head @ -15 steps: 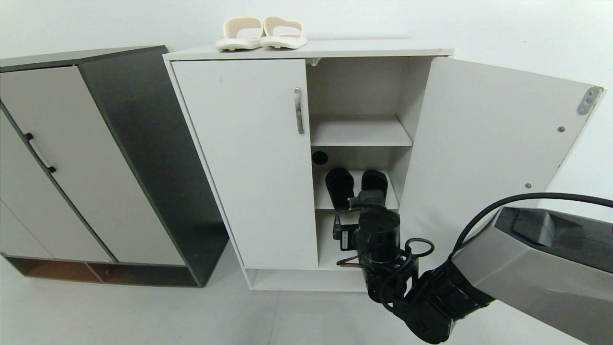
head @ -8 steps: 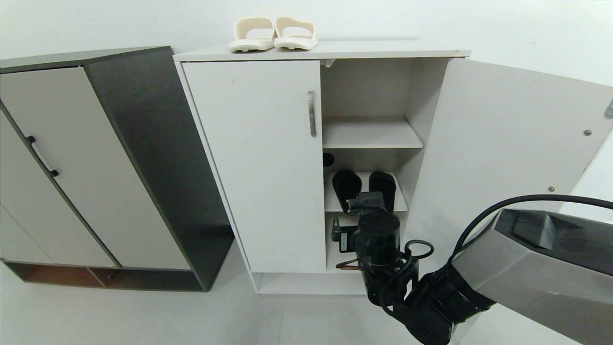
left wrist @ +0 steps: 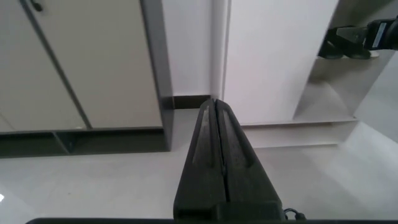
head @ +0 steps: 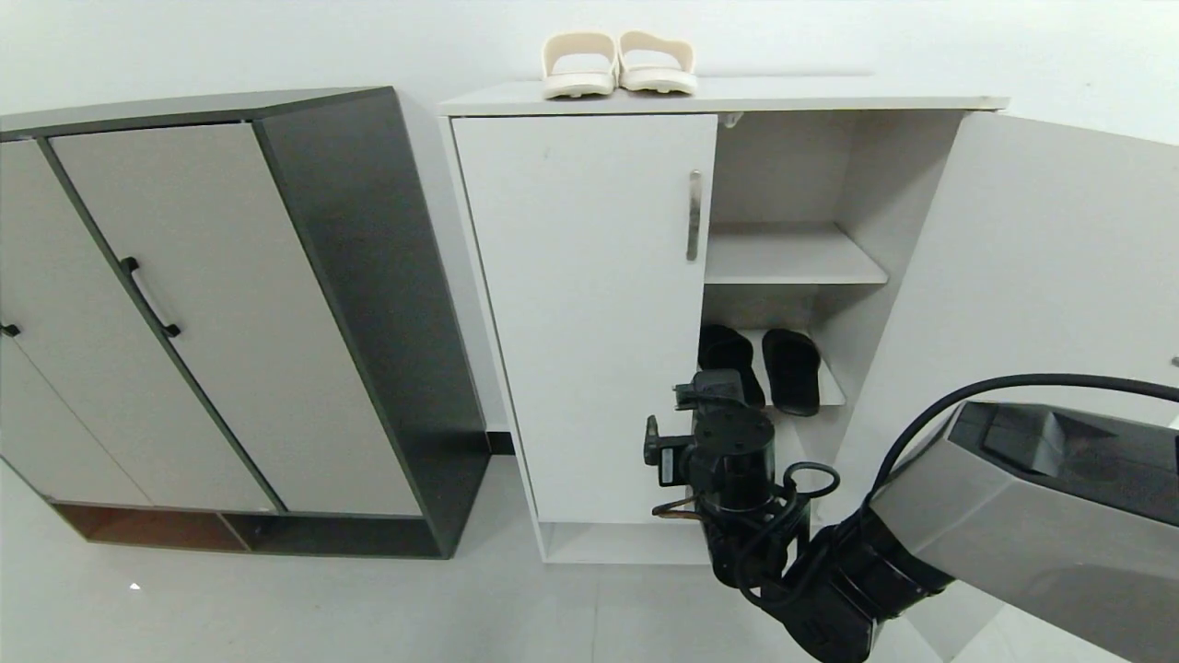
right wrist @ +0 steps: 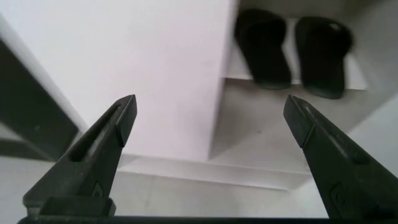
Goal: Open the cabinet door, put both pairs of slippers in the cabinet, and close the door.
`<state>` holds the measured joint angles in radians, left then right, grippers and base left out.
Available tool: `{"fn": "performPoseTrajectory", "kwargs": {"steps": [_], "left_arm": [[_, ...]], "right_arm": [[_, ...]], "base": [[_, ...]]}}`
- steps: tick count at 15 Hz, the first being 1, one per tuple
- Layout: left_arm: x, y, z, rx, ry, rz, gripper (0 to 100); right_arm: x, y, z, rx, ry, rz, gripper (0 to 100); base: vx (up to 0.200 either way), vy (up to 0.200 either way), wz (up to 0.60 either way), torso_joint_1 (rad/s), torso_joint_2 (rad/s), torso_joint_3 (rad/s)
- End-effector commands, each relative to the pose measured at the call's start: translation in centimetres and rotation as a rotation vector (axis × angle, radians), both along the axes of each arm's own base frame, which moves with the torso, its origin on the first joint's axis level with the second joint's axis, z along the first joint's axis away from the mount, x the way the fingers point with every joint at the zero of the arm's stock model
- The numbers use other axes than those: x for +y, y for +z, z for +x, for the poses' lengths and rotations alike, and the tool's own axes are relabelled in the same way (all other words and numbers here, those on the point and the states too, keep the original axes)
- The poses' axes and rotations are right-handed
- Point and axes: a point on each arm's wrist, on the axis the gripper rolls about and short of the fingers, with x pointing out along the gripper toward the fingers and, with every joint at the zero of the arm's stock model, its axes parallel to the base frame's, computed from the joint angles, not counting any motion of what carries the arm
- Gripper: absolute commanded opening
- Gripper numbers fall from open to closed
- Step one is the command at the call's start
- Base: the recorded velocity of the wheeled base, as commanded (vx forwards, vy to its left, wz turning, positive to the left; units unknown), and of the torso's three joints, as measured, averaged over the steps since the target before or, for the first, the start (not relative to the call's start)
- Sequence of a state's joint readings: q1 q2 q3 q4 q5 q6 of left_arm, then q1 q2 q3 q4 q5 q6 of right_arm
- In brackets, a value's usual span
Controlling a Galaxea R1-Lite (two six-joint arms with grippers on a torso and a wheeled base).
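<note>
Cream slippers [head: 617,64], on the cabinet [head: 589,304] top well above the parted right fingers [right wrist: 112,134], should be pinched as a pair; black slippers [head: 792,370] are shelved just ahead; left fingers [left wrist: 216,143] are pressed together.

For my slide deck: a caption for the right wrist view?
Open right hand facing the black slippers stored inside the white cabinet.

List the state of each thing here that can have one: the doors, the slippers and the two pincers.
right cabinet door: open wide
left cabinet door: shut
black slippers: inside the cabinet, side by side
cream slippers: on top of the cabinet, not yet put in
left pincer: shut, empty
right pincer: open, empty
grey cabinet doors: shut
</note>
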<state>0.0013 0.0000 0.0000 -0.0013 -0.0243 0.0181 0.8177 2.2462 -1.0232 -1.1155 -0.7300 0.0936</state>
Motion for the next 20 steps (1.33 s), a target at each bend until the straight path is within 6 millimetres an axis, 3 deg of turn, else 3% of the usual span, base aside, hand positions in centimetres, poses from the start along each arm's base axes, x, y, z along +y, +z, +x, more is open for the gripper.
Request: {"fn": "performPoseTrajectory", "kwargs": {"steps": [1,4,20], "left_arm": [[0.0,0.0,0.0,0.0,0.0,0.0,0],[0.0,0.0,0.0,0.0,0.0,-0.003,0],[0.0,0.0,0.0,0.0,0.0,-0.012,0]], "right_arm": [[0.0,-0.1,0.0,0.001,0.0,-0.001,100],[-0.2,-0.3,0.3,0.003,-0.005,-0.006,100],[-1.0,-1.8,0.7,-0.044,-0.013,-0.034,100]], "base": [[0.0,0.2,0.0,0.007,0.0,0.002],[0.0,0.2,0.0,-0.001,0.0,0.005],[0.0,0.0,0.0,0.0,0.0,0.0]]}}
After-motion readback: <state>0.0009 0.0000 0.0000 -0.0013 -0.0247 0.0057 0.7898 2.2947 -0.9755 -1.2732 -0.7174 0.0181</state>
